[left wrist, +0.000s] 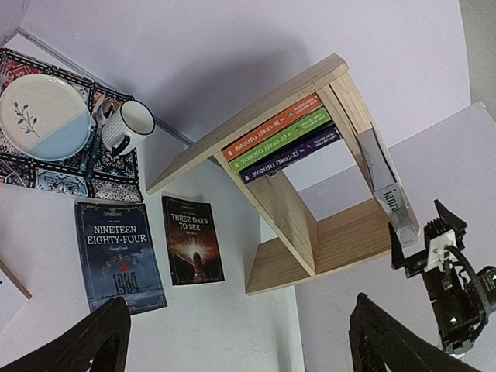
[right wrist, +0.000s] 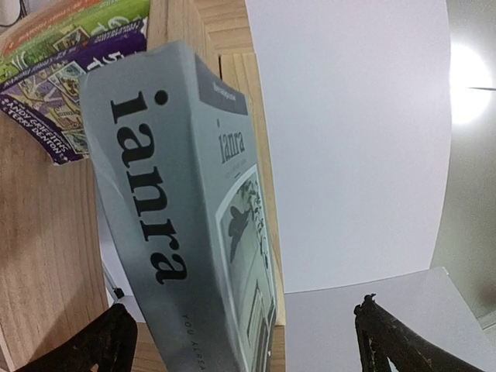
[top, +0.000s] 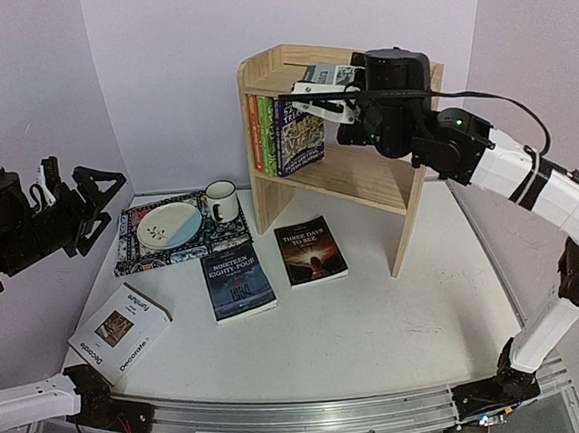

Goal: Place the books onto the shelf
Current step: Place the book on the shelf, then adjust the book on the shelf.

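Showing a grey book tilted on the shelf's upper tier, both grippers spread.

From above, the right gripper [top: 318,99] sits at the grey book [top: 323,74], which leans on the upper tier of the shelf [top: 407,202], apart from three paperbacks [top: 285,135] standing on the tier below. A blue book [top: 237,281] and a black book [top: 310,251] lie flat on the table [top: 398,318] in front. A white book [top: 121,330] lies nearer the left arm. The left gripper [top: 96,204] hangs beside a placemat [top: 132,251] bearing a plate [top: 170,226] and mug [top: 221,200]. The left wrist view shows that gripper's fingers wide apart with nothing between them, and the grey book on the top board, above the paperbacks' tier. The right wrist view shows that gripper's fingers spread wider than the grey book, not pinching it.
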`<state>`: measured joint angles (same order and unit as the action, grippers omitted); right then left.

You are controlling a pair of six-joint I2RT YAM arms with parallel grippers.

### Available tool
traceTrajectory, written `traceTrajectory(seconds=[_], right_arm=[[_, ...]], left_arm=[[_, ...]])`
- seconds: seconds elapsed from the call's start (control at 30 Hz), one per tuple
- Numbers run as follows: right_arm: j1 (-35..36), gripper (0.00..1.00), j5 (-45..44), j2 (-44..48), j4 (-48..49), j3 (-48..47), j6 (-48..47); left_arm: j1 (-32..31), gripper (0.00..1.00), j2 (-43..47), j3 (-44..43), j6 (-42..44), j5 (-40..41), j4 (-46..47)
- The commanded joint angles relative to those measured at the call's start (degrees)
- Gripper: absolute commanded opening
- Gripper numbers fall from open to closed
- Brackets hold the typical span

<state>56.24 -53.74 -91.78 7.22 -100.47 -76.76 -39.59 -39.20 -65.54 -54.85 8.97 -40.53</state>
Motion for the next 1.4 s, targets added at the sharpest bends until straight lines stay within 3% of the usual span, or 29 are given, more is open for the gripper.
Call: traceTrajectory(seconds=[0.0, 0.43, 0.8, 1.17, 1.3, 1.37], right_arm=[[1.17, 0.98, 4.64, 4.78, 0.54, 0.91, 3.77], [2.39, 0.98, 32.27, 16.4, -1.19, 6.27, 21.81], [2.44, 0.96, 49.47, 18.11, -11.35, 10.87, 39.71], [2.42, 0.92, 50.8, 11.18, -11.21, 8.83, 54.0], [2.38, 0.84, 47.99, 9.1, -11.89, 6.18, 57.62], [2.39, 0.75, 46.33, 8.23, -12.3, 4.64, 58.55]], left_arm=[[0.12, 1.0, -0.31, -0.56, 0.9, -0.16, 1.17], [0.13, 1.0, -1.75, -0.79, 1.76, -0.41, 1.51], [0.08, 1.0, -1.47, 0.24, 1.42, -0.31, 1.91], [0.13, 1.0, -4.03, 1.35, 2.62, -3.64, 5.32], [0.13, 1.0, -5.63, 1.78, 3.77, -5.64, 7.09], [0.13, 1.0, -6.34, 1.79, 4.1, -5.93, 7.51]])
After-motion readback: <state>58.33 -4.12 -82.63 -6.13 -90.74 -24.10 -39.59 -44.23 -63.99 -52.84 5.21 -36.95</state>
